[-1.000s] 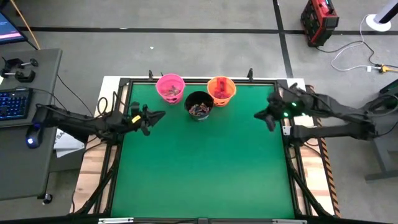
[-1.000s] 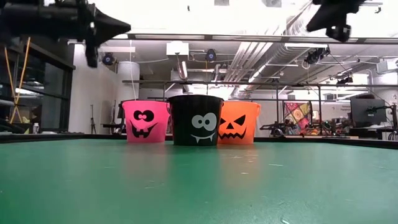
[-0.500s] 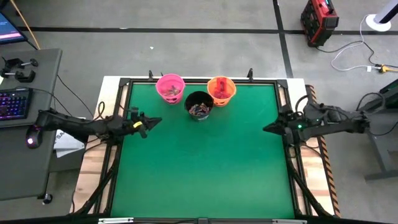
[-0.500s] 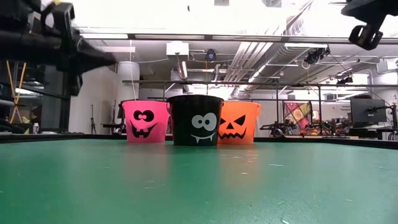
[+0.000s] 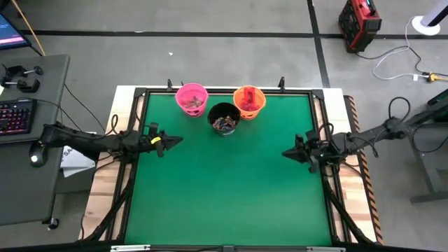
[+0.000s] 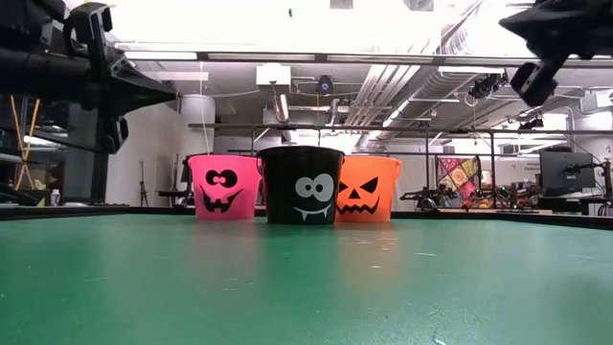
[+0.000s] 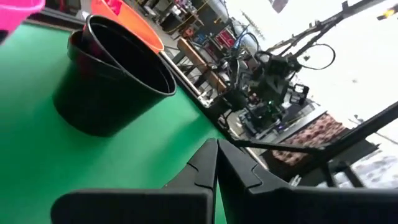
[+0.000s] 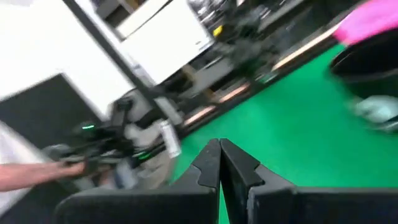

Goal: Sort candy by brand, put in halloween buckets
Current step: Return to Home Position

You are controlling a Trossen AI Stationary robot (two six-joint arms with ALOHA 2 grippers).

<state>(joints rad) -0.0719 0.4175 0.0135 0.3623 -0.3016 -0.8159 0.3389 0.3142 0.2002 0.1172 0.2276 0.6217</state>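
Three halloween buckets stand on their bases at the green table's far edge: a pink one, a black one slightly nearer, and an orange one. Candy lies inside each. In the low view the pink bucket, the black bucket and the orange bucket show painted faces. My left gripper is shut and empty at the table's left edge, pointing level across the table. My right gripper is shut and empty at the right edge, pointing toward the left.
The black frame rail runs around the green mat. A keyboard sits on a side desk at the left. Cables and a red box lie on the floor beyond the table.
Both arms have shifted slightly toward the near table edge. My right gripper has swung from the far right corner down and toward the near edge, turning to point level leftward. My left gripper has dropped a little and then held still.
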